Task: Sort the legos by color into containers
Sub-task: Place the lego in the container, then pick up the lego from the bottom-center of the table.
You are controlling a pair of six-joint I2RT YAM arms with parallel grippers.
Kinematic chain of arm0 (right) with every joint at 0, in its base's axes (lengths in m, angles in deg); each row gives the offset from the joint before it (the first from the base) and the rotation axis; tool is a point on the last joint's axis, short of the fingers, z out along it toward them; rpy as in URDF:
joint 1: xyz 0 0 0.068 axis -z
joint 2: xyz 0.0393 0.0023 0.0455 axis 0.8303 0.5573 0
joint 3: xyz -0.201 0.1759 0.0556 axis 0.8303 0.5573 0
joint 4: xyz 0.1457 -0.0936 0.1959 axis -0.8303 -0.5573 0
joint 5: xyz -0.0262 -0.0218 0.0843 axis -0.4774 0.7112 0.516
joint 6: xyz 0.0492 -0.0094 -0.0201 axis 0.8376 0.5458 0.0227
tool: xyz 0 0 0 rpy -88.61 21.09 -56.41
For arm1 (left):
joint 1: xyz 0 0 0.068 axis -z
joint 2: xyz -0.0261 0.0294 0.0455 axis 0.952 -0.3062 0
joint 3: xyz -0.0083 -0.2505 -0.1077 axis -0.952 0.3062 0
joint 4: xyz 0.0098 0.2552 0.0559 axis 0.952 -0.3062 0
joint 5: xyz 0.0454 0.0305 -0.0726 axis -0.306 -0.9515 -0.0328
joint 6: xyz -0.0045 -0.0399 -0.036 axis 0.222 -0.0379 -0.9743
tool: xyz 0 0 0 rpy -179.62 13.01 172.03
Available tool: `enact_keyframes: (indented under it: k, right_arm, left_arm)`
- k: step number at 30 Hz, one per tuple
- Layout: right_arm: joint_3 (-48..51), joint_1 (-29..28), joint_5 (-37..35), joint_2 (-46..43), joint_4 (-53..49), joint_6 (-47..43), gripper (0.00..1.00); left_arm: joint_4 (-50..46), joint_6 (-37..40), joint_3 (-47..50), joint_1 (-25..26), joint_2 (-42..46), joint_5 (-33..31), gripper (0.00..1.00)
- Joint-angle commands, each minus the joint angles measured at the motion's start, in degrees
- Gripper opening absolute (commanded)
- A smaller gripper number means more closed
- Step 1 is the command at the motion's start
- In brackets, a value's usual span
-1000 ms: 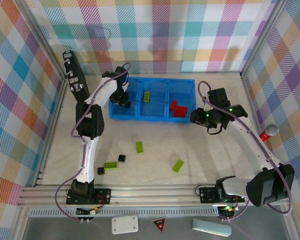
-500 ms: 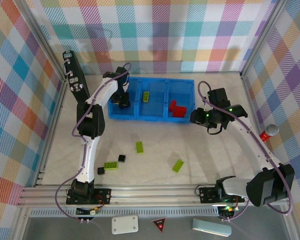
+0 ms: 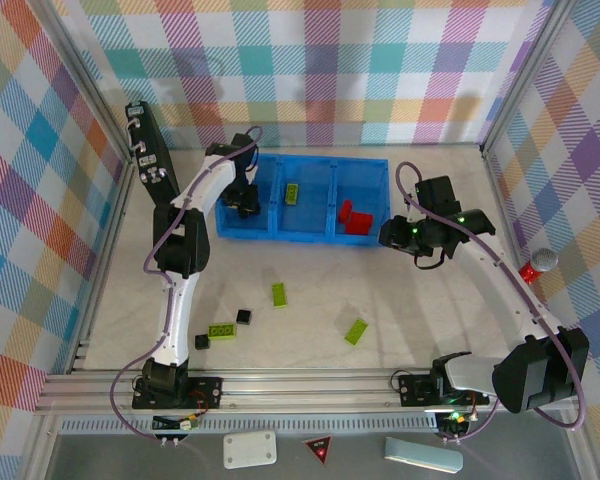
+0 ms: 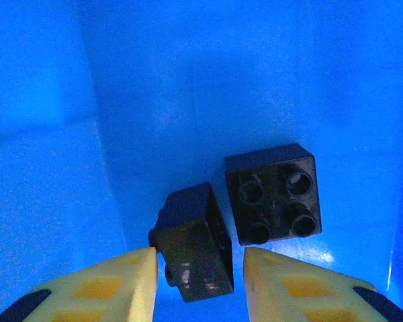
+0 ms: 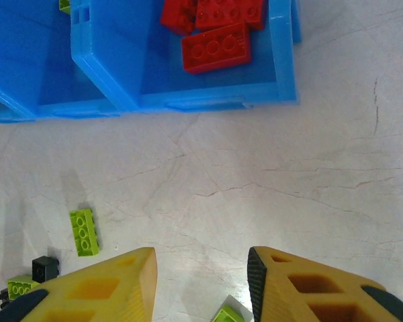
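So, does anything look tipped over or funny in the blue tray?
One black brick in the tray's left compartment lies tipped on its side and crooked, right between the left claw's fingertips. The other black brick beside it sits flat. Nothing looks broken or spilled.

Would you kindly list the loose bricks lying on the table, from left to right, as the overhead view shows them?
black cube nearest the left arm → studded lime brick → second black cube → lime brick mid-table → rightmost lime brick
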Motion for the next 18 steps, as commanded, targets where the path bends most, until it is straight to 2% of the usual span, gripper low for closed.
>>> enact_keyframes:
  k: [1,9,18]
  right_arm:
    - [1.28,-0.46,2.14,-1.39,-0.94,1.14,0.42]
    - [3.40,-1.97,2.77,-1.65,-0.24,2.76,0.42]
    - [6.16,-6.83,1.49,-0.69,0.31,5.98,0.43]
  left_arm:
    - [-3.07,-1.45,-0.57,0.50,6.15,0.93,0.38]
    - [-2.69,-2.58,5.96,0.51,14.14,1.62,0.40]
    - [-2.40,-2.72,17.01,0.28,25.37,2.44,0.42]
